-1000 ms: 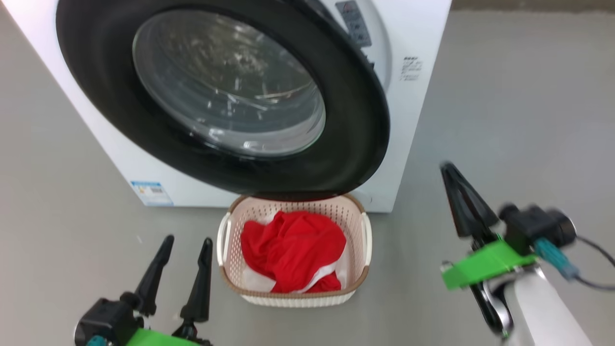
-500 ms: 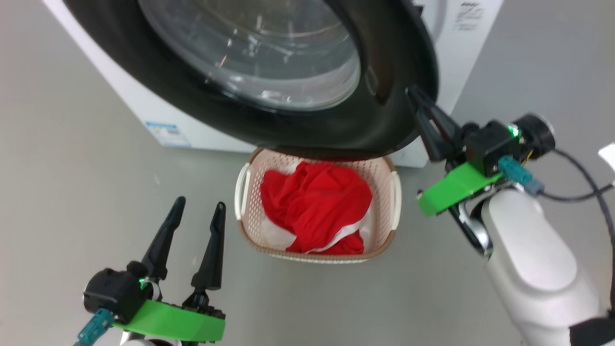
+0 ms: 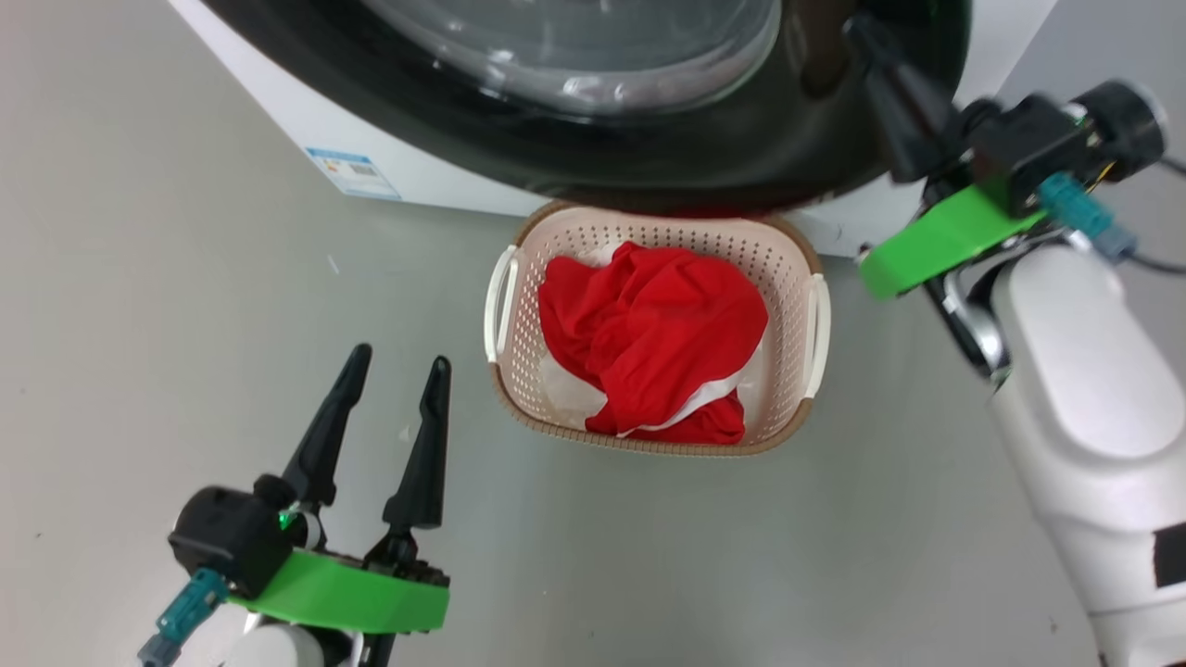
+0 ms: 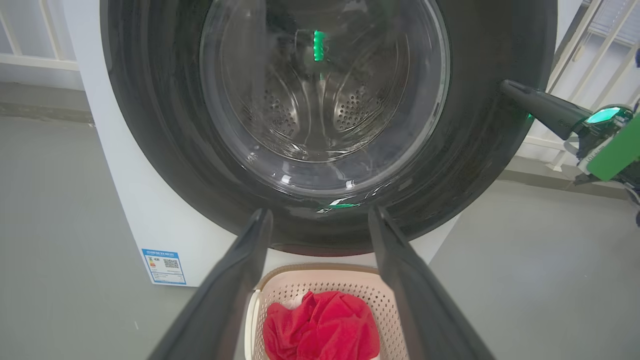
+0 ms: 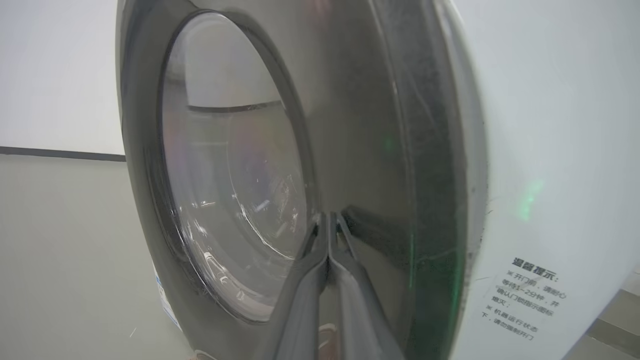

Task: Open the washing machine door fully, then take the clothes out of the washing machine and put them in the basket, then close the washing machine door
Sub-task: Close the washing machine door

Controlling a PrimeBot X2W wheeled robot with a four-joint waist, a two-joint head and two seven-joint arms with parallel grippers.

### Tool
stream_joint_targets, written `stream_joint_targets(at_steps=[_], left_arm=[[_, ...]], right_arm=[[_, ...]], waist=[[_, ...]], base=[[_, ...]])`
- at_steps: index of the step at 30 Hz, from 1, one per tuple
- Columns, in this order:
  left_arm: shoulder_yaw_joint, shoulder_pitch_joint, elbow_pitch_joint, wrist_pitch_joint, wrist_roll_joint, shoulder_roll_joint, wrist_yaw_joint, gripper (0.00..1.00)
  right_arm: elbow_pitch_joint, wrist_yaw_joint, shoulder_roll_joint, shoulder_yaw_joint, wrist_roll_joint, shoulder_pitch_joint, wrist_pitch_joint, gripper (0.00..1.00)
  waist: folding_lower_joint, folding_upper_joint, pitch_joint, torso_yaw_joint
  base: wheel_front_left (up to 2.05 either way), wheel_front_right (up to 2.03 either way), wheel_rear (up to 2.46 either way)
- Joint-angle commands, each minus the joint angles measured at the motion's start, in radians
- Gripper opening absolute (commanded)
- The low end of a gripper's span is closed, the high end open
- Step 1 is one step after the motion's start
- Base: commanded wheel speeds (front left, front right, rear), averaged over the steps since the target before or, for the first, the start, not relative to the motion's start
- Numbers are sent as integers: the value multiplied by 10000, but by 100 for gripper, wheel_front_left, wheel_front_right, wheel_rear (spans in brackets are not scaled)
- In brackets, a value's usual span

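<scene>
The washing machine (image 3: pixel 306 120) fills the top of the head view, with the washing machine door (image 3: pixel 649 157) lying close against its white front. My right gripper (image 3: pixel 857 23) is shut and empty, its tips pressed on the door's black rim at the right edge; the right wrist view shows the same contact of gripper (image 5: pixel 330 217) and door (image 5: pixel 360 100). On the floor below the door, the basket (image 3: pixel 523 315) holds the red clothes (image 3: pixel 649 333). To the basket's left, my left gripper (image 3: pixel 398 361) is open and empty. Its wrist view looks between its open gripper (image 4: pixel 320 217) at the door (image 4: pixel 150 125), the steel drum behind the glass, and the basket (image 4: pixel 320 280).
Grey floor surrounds the machine and basket. A blue label (image 3: pixel 352 173) sits low on the machine's front. Printed text (image 5: pixel 525 300) marks the machine's front beside the door. White railings (image 4: pixel 590 45) stand behind the machine to its right. My pale right forearm (image 3: pixel 1084 389) stands right of the basket.
The head camera has shifted, so the whole picture slid. My right gripper moved level to the door's right rim, and the door has swung closer to the machine. The left gripper stays open.
</scene>
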Motion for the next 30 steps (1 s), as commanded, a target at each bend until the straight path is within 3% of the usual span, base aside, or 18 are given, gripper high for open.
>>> stream_joint_targets(at_steps=[1, 14, 30], left_arm=[[264, -294, -280, -91, -9, 96, -56, 100], [-25, -716, -91, -91, -103, 61, -57, 100], [34, -846, 212, -91, -134, 46, -57, 100]], right_arm=[[-154, 17, 11, -74, -64, -313, -59, 0], [465, 17, -449, -802, -499, -1620, -59, 0], [255, 17, -128, -1062, -671, -1335, -59, 0]], waist=[[0, -1, 183, 97], [0, -1, 711, 199], [0, -1, 465, -52]], base=[[0, 0, 0], [0, 0, 0], [0, 0, 0]])
